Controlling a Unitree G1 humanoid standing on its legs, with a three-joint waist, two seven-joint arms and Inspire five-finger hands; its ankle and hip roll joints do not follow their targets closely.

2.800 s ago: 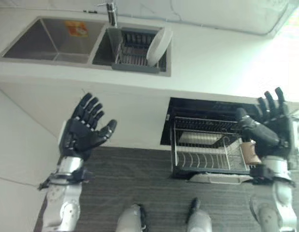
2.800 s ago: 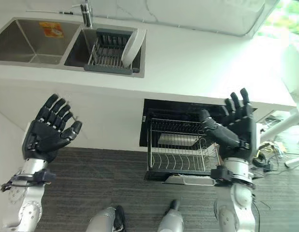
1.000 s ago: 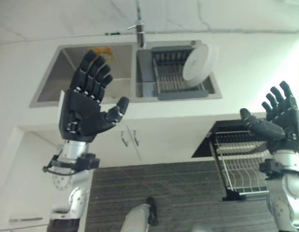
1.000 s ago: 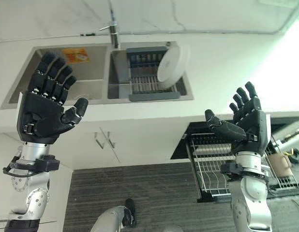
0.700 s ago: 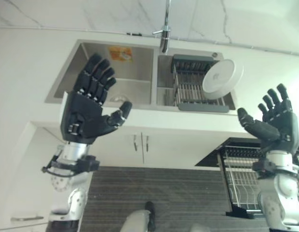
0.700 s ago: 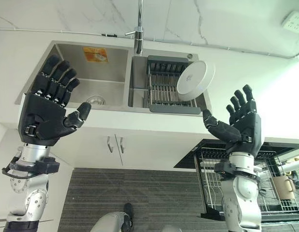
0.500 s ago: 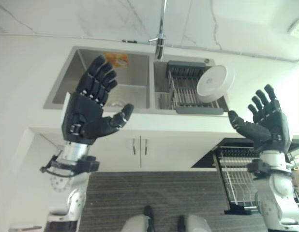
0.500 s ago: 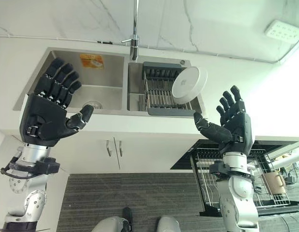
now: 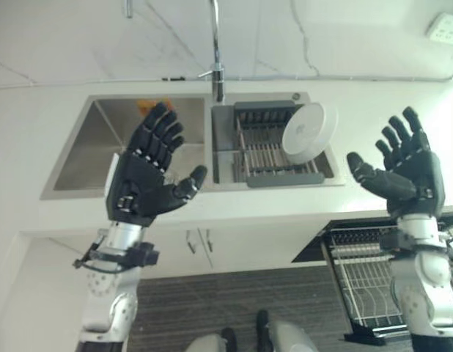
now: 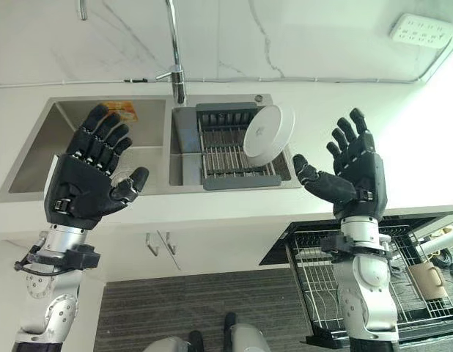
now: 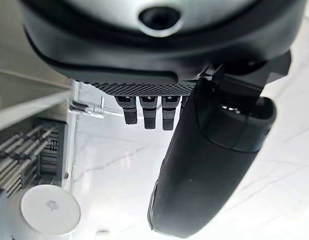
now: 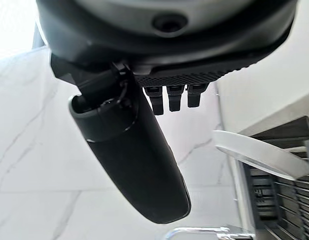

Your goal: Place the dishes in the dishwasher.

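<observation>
Your view has swung since a few secs ago: back then you looked down at the pulled-out dishwasher rack [image 10: 373,293], and now the sink [image 10: 102,147] sits in the middle, w/ the rack pushed off to the near right corner. So it's the camera that turned, not the things. The white plate [image 10: 268,134] is the dish you want. It stands tilted on its edge in the dish rack [image 10: 225,154] inside the right sink bowl, leaning at the rack's right end, just past the tap [image 10: 175,59]. Your left hand [image 10: 87,183] is up over the left sink bowl, fingers spread wide, holding nothing. Your right hand [image 10: 351,176] is up too, fingers straight and spread, also holding nothing, and it now shows just right of the plate, near it but not touching. Half a sec ago it sat a bit lower next to the plate. I think this means you are lined up to go for the plate, prob w/ the right hand since it's closest. Nothing is picked up yet, so the job has barely begun. The dishwasher rack looks open and ready, w/ a mug [image 10: 426,282] at its right side.
</observation>
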